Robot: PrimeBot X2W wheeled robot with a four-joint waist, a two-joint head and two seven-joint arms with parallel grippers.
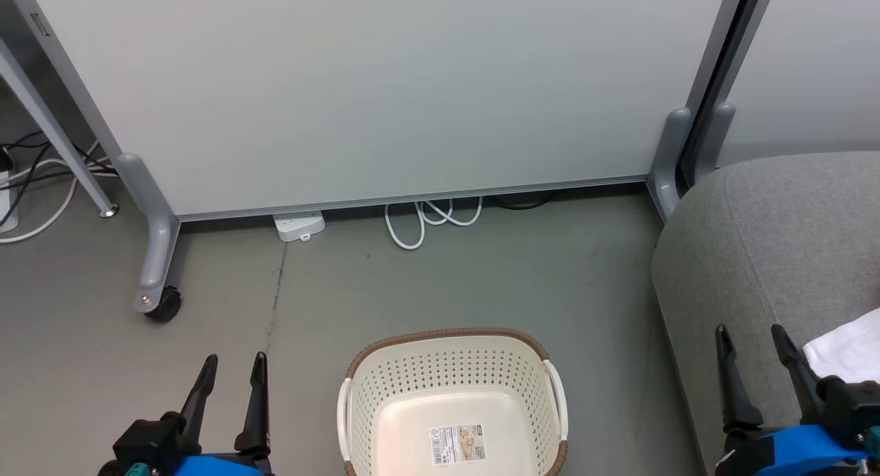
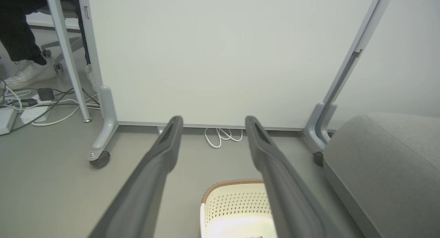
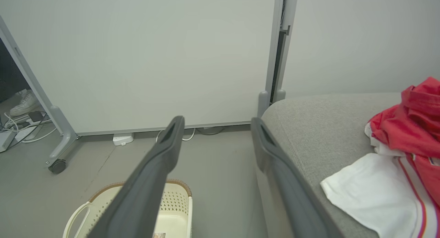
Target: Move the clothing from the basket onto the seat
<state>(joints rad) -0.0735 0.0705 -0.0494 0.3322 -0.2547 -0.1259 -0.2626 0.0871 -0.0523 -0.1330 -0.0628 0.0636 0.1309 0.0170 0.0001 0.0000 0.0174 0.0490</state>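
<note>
You have the grey seat [image 1: 770, 256] at the right of the floor [image 1: 481, 283], with the cream basket [image 1: 454, 393] standing on the floor just off its rounded edge, a printed label [image 1: 457, 445] showing on the basket's bare bottom. The clothing [image 3: 412, 128] lies on the seat, the white piece nearest that edge and the red garments heaped beyond it. Your left tool [image 1: 235, 359] hangs left of the basket and your right tool [image 1: 749, 329] by the seat's edge, both with fingers apart, gripping nothing.
</note>
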